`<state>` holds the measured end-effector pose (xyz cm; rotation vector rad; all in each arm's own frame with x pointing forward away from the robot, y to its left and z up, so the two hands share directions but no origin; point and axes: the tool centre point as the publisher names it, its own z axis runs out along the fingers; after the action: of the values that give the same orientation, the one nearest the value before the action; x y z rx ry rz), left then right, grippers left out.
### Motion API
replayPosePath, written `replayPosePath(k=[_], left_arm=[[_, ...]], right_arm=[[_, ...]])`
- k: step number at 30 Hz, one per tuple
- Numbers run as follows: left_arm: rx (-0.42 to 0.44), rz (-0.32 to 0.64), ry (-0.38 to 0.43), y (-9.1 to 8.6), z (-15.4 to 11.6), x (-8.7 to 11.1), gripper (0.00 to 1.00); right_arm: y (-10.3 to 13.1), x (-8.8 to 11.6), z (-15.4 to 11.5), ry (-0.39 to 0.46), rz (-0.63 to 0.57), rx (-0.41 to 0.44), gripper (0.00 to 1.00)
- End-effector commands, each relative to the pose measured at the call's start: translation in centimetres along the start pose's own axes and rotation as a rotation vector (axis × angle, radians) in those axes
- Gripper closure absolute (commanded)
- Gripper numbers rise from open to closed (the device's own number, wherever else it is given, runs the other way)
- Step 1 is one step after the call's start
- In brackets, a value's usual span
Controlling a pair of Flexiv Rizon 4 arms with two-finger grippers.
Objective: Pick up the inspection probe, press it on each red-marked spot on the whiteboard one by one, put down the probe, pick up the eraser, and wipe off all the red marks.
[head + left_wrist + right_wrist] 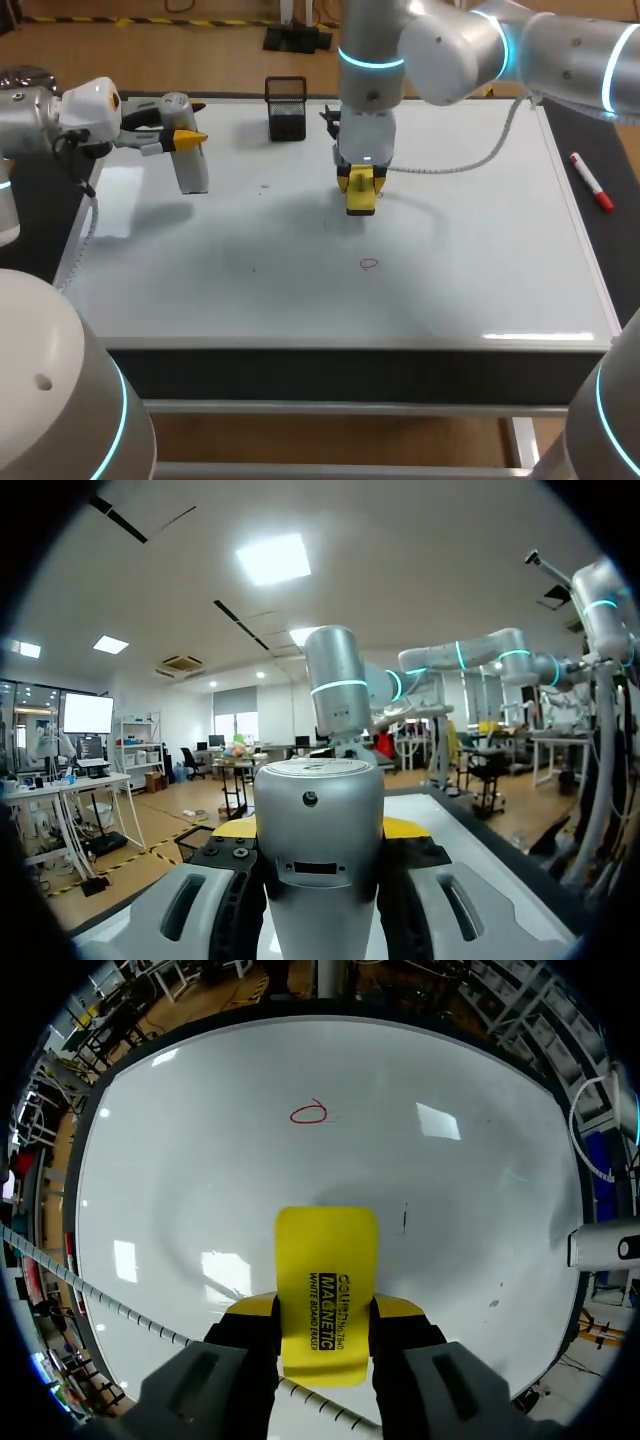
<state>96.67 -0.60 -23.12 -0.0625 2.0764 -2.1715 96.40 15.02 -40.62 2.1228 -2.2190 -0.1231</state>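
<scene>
In the head view, the left jaws sit at the far left edge of the whiteboard [250, 300] and are closed on the inspection probe [190, 162]. The probe is a silver-grey cylinder that hangs down below the yellow tips, and I cannot tell whether its lower end meets the board. The right jaws point straight down near the board's middle, clamped on the eraser [361, 192], a yellow block. A red mark [369, 264], a small oval outline, lies on the board nearer the front edge, apart from the eraser. A black mesh holder [287, 108] stands at the far edge. A red marker [592, 182] lies on the dark tabletop to the right of the board.

In the left wrist view, the probe [318, 840] fills the gap between the jaws, with both fingers against its sides. Its rounded silver body has a small hole and a dark slot.

In the right wrist view, the eraser [327, 1280] is gripped from both sides and juts out ahead of the jaws. It is yellow with black print. The red mark [309, 1113] lies ahead of it, well apart.
</scene>
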Motion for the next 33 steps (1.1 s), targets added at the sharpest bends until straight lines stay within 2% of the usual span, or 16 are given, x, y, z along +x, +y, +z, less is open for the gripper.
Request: replayPosePath(k=[1,15,33], left_arm=[[-0.001,0.001,-0.002,-0.1,0.0,0.1,1.0],[-0.001,0.001,-0.002,-0.1,0.0,0.1,1.0],[-0.001,0.001,-0.002,-0.1,0.0,0.1,1.0]], right_arm=[[-0.7,-0.4,0.5,0.054,0.001,0.013,1.0],[-0.9,0.0,2.0,0.051,0.026,0.02,1.0],[-1.3,7.0,2.6,0.064,0.172,0.03,1.0]])
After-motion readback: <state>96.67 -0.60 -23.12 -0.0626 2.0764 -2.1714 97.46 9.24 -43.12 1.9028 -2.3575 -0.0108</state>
